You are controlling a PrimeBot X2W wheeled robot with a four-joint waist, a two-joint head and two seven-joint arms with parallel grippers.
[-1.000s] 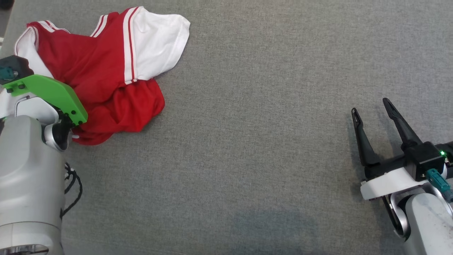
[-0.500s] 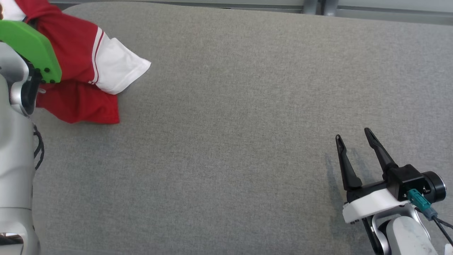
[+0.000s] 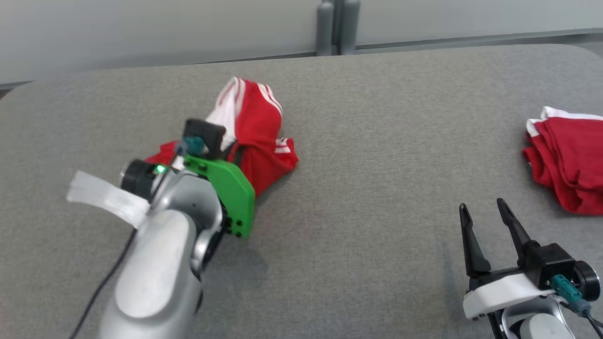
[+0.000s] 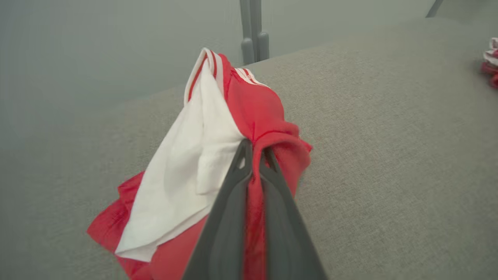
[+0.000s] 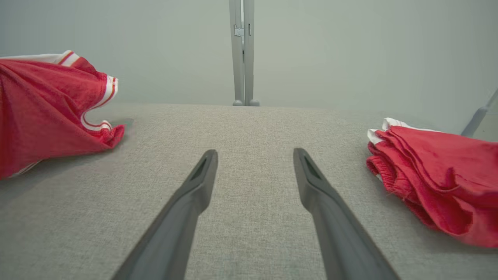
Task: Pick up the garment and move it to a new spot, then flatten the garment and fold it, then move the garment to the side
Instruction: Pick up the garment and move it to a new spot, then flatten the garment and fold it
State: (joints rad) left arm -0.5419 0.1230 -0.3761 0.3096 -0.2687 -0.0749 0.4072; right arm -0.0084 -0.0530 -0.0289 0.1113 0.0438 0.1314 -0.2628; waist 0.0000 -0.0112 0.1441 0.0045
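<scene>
The garment [image 3: 259,122] is a red shirt with white sleeves and striped trim, bunched up on the grey table [image 3: 377,141] left of centre. My left gripper [image 4: 255,149] is shut on a red fold of the garment [image 4: 256,105], whose white sleeve hangs to the left of the fingers. The cloth rises in a peak and its lower edge rests on the table. In the right wrist view the garment [image 5: 42,105] sits at the far left. My right gripper [image 3: 482,205] stands open near the front right, fingers [image 5: 194,186] apart over bare table, holding nothing.
A second red garment [image 3: 565,160] lies folded in a heap at the table's right edge, close to the right of my right gripper [image 5: 255,153]. The table's rounded back edge meets a pale wall with a grey post [image 3: 334,26].
The head camera has swung, so the whole picture has shifted. The garment, already crumpled a second ago, is now held in a bunch by my left gripper. The right gripper stays open.
</scene>
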